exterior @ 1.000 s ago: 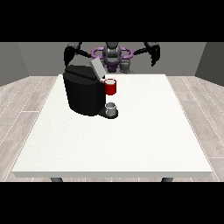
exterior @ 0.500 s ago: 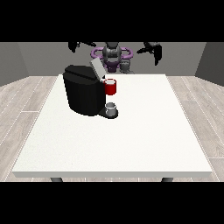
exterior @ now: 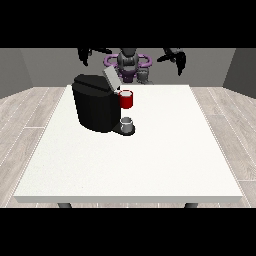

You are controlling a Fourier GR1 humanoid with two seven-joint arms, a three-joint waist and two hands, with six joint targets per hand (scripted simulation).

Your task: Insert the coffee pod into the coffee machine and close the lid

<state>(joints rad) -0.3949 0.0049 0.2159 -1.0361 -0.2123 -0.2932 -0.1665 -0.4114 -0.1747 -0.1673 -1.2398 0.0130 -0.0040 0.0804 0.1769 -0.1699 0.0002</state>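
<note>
A large white table occupies the centre of the scene. Two dark legs are seen below its near edge. A floor of pale wood-look planks is laid around the table on the left and right. Grey walls are located at the far side.

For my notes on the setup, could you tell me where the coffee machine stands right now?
In the front view, the black coffee machine stands on the white table's far left part, with a red thing at the machine on its right side.

White table, black coffee machine standing on it
</note>
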